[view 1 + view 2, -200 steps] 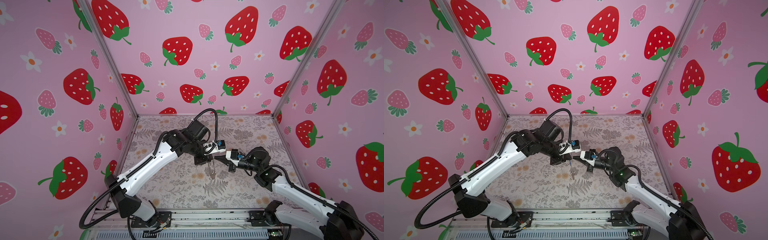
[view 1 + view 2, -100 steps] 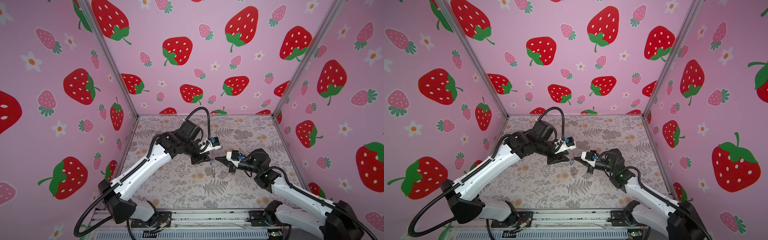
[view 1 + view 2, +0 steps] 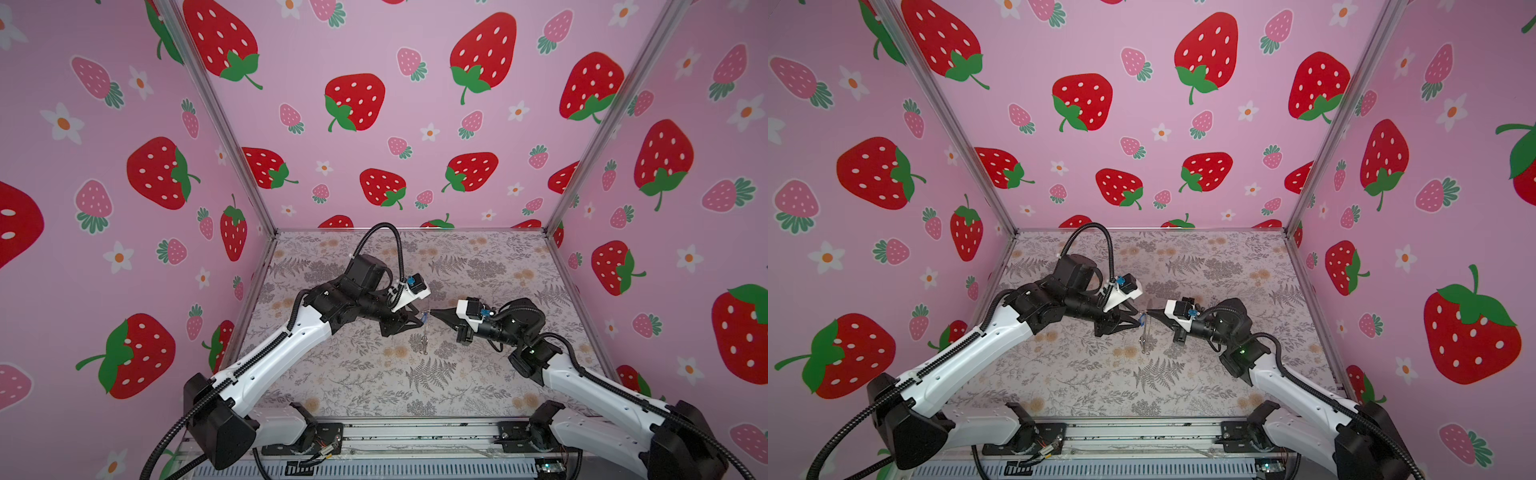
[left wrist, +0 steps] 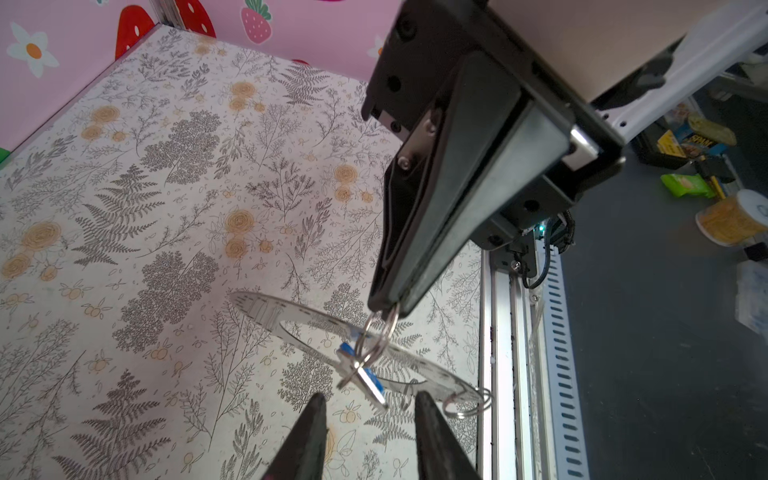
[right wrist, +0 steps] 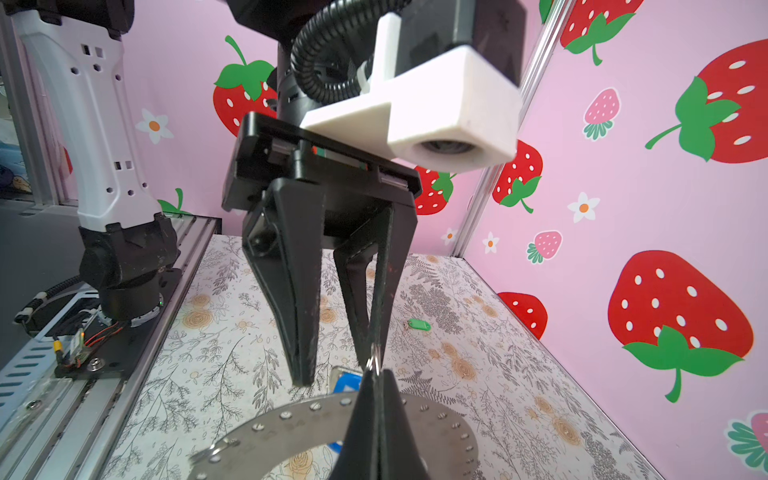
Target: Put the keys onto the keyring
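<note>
The keyring [image 4: 270, 312], a flat grey metal ring, hangs in mid-air over the middle of the table; in both top views it shows edge-on [image 3: 424, 341] [image 3: 1145, 340]. My right gripper [image 4: 384, 308] [image 5: 376, 371] is shut on a small wire ring [image 4: 376, 332] threaded on it. The blue key [image 4: 362, 374] [image 5: 345, 384] dangles from that small ring, between my left gripper's fingertips [image 4: 318, 399] without touching them. My left gripper [image 4: 369, 397] [image 5: 336, 370] is open, tip to tip with the right. The green key [image 5: 419, 324] lies on the table behind it.
A second small wire ring [image 4: 467, 403] hangs at the keyring's far end. Pink strawberry walls [image 3: 374, 124] close in three sides. An aluminium rail [image 3: 415, 436] with both arm bases runs along the table's front edge. Clutter [image 4: 727, 216] lies on the floor outside.
My left gripper has opened and let go of the blue key. The right gripper still holds the small ring in the same place.
</note>
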### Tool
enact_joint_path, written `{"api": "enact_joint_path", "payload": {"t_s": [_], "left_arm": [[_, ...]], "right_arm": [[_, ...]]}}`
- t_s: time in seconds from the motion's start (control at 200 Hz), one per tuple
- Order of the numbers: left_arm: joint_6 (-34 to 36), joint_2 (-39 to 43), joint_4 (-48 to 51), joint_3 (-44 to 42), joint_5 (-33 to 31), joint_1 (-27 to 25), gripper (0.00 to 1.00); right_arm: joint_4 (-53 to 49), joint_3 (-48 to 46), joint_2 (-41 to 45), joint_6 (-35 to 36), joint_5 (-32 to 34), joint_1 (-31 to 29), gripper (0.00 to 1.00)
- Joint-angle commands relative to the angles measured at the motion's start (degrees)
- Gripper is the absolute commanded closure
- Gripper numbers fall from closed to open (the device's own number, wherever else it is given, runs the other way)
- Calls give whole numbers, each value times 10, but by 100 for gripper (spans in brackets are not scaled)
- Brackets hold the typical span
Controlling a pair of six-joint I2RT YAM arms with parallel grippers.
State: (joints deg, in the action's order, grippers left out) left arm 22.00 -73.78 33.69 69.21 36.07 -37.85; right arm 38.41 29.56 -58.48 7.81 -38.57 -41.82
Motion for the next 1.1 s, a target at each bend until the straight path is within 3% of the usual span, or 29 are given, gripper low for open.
{"api": "enact_joint_path", "payload": {"t_s": [0.0, 0.315, 0.745, 0.775, 1.096], "left_arm": [[-40, 16, -78, -21, 37, 2, 62], [-42, -5, -88, -21, 23, -3, 72], [1, -11, -40, -2, 16, -10, 93], [6, -15, -33, 2, 22, -9, 98], [45, -53, 36, 45, 67, -9, 100]], "right_arm": [[42, -1, 3, -14, 8, 3, 100], [44, -2, 6, -17, 14, 3, 100], [64, -15, 14, -25, 21, 3, 100], [69, -16, 14, -27, 21, 3, 100], [81, -25, 23, -28, 16, 3, 100]]}}
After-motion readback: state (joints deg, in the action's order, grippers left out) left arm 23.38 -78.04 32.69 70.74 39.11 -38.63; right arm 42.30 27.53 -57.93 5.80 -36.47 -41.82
